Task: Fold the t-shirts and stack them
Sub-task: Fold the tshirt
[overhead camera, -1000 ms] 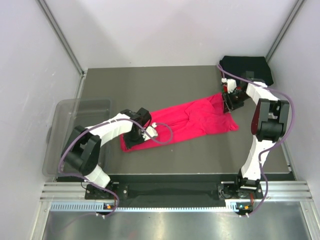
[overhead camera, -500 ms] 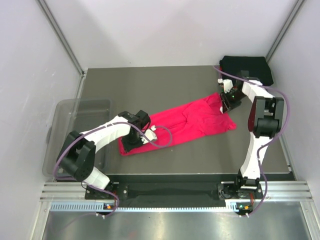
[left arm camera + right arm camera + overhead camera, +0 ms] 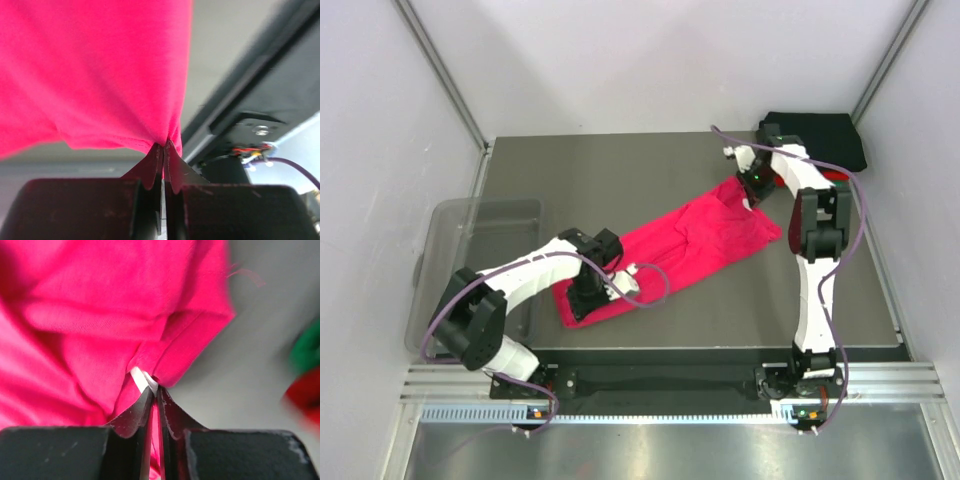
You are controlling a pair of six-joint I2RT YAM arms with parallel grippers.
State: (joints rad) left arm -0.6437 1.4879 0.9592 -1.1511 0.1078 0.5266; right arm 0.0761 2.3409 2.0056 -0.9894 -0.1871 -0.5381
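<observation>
Soft, creased magenta t-shirt point(image 3: 695, 242) lies as a long diagonal strip.

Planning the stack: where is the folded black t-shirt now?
In the top view, the black t-shirt lies at the table's far right corner, just beyond the right claw gripping the pink t-shirt.

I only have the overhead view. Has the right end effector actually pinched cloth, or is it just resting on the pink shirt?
Observer: Pinched. Its wrist view shows the right end effector shut on a bunched fold of the pink t-shirt, a small white label at its tips.
Operator: And the left?
Observer: The left end effector is shut on the shirt's edge, cloth fanning from its tips.
Operator: Anything near the right one?
Observer: Blurred green cloth and red cloth, apart from the pink shirt.
</observation>
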